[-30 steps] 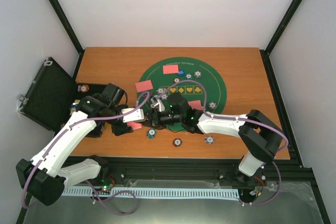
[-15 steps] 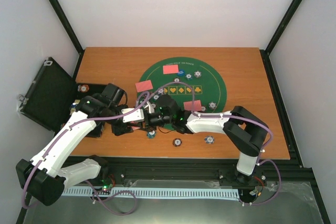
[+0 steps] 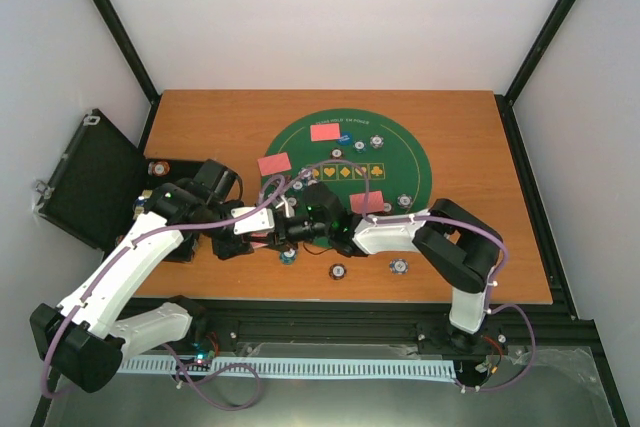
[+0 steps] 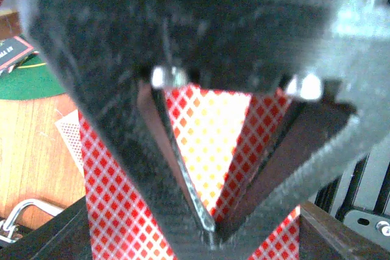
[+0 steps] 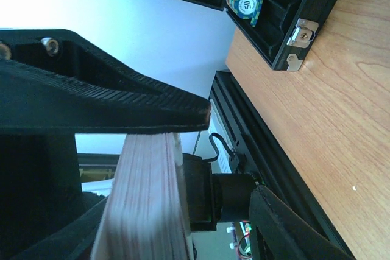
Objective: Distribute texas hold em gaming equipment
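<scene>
Left wrist | left end effector [image 4: 208,234] clamped on red-backed cards [image 4: 210,132] | right end effector [image 5: 231,153] part-open around their edge

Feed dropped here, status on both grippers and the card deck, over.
Left gripper shut on card deck. Right gripper open, jaws straddling deck. Poker chip lies close by.
</scene>
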